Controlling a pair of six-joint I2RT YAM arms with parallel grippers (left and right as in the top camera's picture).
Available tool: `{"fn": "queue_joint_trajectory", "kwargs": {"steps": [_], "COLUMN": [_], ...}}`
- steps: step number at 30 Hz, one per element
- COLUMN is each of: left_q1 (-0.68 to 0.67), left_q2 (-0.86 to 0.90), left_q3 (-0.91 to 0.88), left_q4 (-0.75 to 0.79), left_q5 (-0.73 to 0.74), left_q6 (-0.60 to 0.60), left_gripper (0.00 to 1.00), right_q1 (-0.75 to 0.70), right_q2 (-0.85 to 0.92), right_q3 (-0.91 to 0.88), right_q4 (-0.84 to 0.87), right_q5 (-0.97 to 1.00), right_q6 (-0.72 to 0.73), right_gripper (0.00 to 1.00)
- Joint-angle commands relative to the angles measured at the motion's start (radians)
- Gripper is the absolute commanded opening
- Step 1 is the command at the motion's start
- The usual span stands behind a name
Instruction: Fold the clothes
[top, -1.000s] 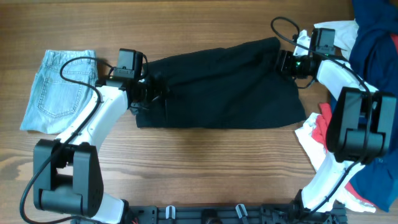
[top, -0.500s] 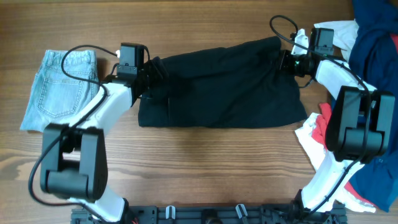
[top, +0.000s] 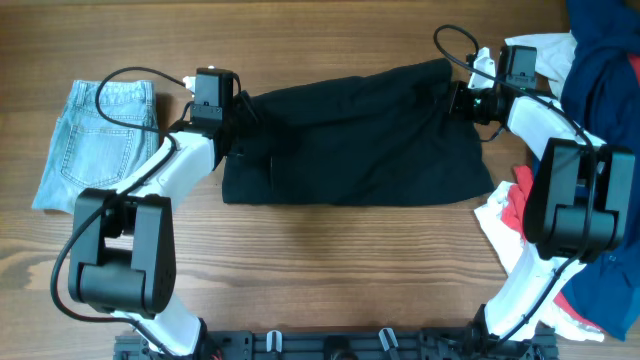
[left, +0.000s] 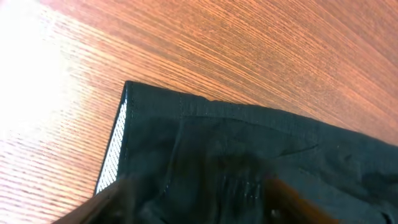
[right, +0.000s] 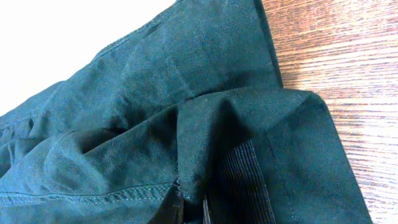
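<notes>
The black shorts-like garment lies spread flat across the middle of the wooden table. My left gripper is at its upper left corner. In the left wrist view its fingers are spread wide over the black cloth, near the hemmed corner. My right gripper is at the garment's upper right corner. In the right wrist view its fingers are pinched together on a raised fold of the black cloth, beside a ribbed waistband strip.
Folded light blue jeans lie at the far left. A heap of navy, white and red garments fills the right edge, with white and red pieces just right of the black garment.
My left gripper has moved up along the garment's left edge toward its upper left corner. The right gripper and the garment have hardly moved.
</notes>
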Motion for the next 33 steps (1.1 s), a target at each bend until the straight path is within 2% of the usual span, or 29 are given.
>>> {"fn": "queue_joint_trajectory", "kwargs": {"steps": [1,5,10,11,13,14,16,22,25,33], "left_q1": [0.002,0.002,0.002,0.002,0.002,0.002,0.002,0.027,0.070,0.100], "left_q2": [0.008,0.013,0.051,0.058,0.063,0.063,0.063,0.006,-0.068,-0.110], "left_q3": [-0.005,-0.005,-0.005,-0.005,-0.005,-0.005,-0.005,-0.005,-0.005,-0.005], "left_q4": [0.011,0.011,0.011,0.011,0.011,0.011,0.010,-0.063,-0.116,-0.180], "left_q5": [-0.013,-0.016,-0.023,-0.011,0.002,0.002,0.002,0.002,0.003,0.002], "left_q6": [0.010,0.011,0.011,0.011,0.011,0.011,0.011,0.005,-0.034,-0.072], "left_gripper": [0.56,0.65,0.67,0.64,0.50,0.31,0.04,0.04,0.04,0.04], "right_q1": [0.003,0.003,0.003,0.003,0.003,0.003,0.003,0.001,0.001,0.007], "right_q2": [0.012,0.012,0.012,0.012,0.012,0.012,0.012,-0.059,-0.133,-0.221], "right_q3": [0.006,0.006,0.006,0.006,0.006,0.006,0.006,0.007,0.007,0.007], "right_q4": [-0.002,-0.002,-0.002,-0.002,-0.002,-0.002,-0.003,-0.056,-0.060,0.020], "right_q5": [-0.024,-0.023,-0.023,-0.023,-0.023,-0.023,-0.023,0.149,0.204,0.195], "right_q6": [-0.003,-0.003,-0.003,-0.003,-0.003,-0.003,-0.003,0.005,0.023,0.021], "right_gripper": [0.04,0.04,0.04,0.04,0.04,0.04,0.04,0.05,0.04,0.04]}}
